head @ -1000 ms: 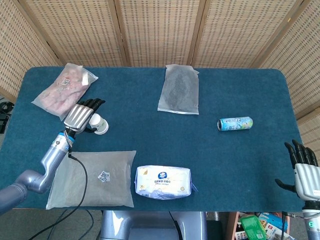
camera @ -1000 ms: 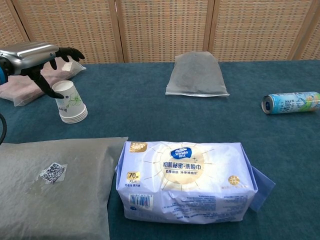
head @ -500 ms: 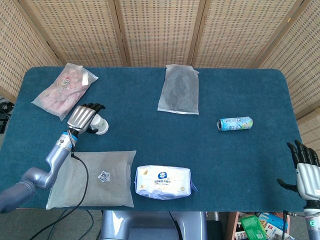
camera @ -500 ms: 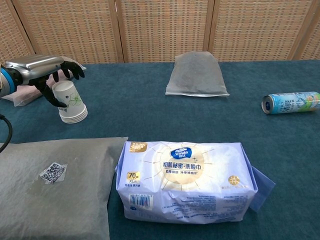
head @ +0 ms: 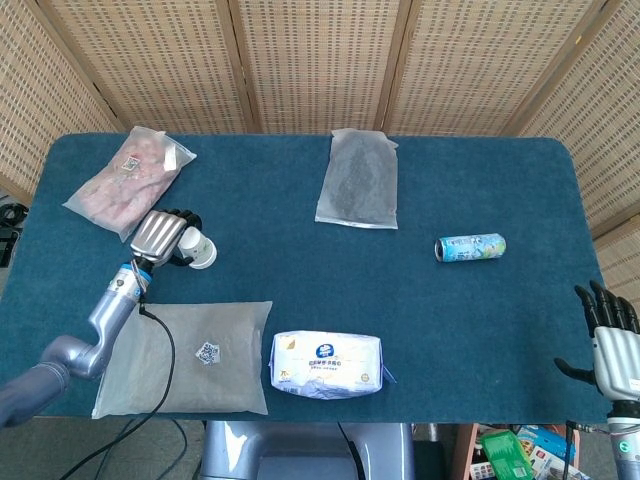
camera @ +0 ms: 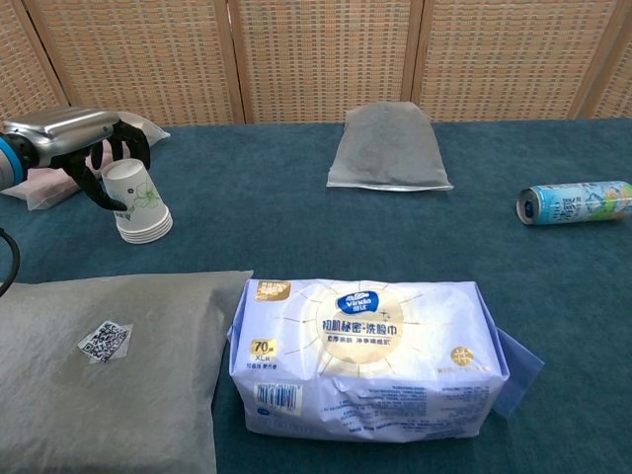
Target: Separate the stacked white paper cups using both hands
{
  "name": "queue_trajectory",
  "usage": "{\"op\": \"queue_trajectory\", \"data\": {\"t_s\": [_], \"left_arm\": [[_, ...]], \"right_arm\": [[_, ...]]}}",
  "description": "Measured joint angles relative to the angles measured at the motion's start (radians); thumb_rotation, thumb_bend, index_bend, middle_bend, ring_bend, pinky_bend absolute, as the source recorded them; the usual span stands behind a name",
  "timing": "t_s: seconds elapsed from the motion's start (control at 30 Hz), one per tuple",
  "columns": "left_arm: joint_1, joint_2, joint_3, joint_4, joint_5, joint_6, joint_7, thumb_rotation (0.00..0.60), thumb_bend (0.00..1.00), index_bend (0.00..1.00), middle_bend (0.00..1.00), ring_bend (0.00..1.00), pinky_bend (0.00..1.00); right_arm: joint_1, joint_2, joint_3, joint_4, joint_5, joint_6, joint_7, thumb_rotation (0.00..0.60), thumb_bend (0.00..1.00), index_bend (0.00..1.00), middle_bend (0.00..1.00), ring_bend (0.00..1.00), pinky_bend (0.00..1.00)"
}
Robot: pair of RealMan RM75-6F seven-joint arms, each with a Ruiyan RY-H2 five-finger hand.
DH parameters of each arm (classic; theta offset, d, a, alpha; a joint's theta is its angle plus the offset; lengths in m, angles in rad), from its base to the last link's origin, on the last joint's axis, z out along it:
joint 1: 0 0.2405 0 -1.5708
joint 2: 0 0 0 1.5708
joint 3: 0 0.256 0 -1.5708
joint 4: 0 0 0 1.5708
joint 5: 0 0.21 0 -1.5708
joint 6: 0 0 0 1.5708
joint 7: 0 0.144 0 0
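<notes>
The stacked paper cups [camera: 137,201] are standing rims-down on the blue table [head: 300,260], near its left side, just beyond the grey pouch [head: 190,358]. I am curling my left hand [camera: 74,138] over the top cup, dark fingers [camera: 126,148] arching around its upturned base and thumb at its side; I cannot tell whether they are actually squeezing it. My right hand [head: 610,340] is hanging off the table's right edge, fingers spread and holding nothing. A tissue pack [camera: 367,355] is lying at the near edge, a can [head: 470,247] on its side further right.
</notes>
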State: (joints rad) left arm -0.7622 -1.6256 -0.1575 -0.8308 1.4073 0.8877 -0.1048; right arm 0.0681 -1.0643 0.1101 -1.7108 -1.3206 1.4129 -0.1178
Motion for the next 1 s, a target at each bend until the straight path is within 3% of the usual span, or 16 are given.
{"op": "queue_trajectory", "data": {"t_s": [0.3,0.5,0.73,0.87,1.0], "left_arm": [[0.010,0.018,-0.003,-0.016,-0.014,0.012,-0.029,0.600,0.14,0.46,0.45,0.43,0.50],[0.024,0.052,-0.019,-0.076,-0.028,0.029,-0.115,0.600,0.14,0.47,0.46,0.44,0.50],[0.045,0.129,-0.062,-0.224,-0.064,0.023,-0.347,0.600,0.14,0.47,0.46,0.44,0.50],[0.050,0.171,-0.097,-0.309,-0.101,-0.018,-0.519,0.600,0.16,0.47,0.46,0.44,0.50],[0.045,0.208,-0.136,-0.382,-0.136,-0.097,-0.711,0.600,0.20,0.47,0.46,0.44,0.50]], "right_arm": [[0.001,0.002,-0.002,-0.003,0.002,-0.004,0.000,0.600,0.00,0.00,0.00,0.00,0.00],[0.003,-0.002,-0.009,-0.006,-0.002,-0.008,-0.009,0.600,0.00,0.00,0.00,0.00,0.00],[0.010,-0.005,-0.012,-0.011,-0.029,-0.007,-0.008,0.600,0.00,0.01,0.00,0.00,0.00],[0.031,-0.001,0.002,0.016,-0.067,-0.002,0.000,0.600,0.00,0.14,0.01,0.00,0.00],[0.057,-0.003,0.026,0.061,-0.118,0.019,0.045,0.600,0.00,0.23,0.10,0.00,0.00]]}}
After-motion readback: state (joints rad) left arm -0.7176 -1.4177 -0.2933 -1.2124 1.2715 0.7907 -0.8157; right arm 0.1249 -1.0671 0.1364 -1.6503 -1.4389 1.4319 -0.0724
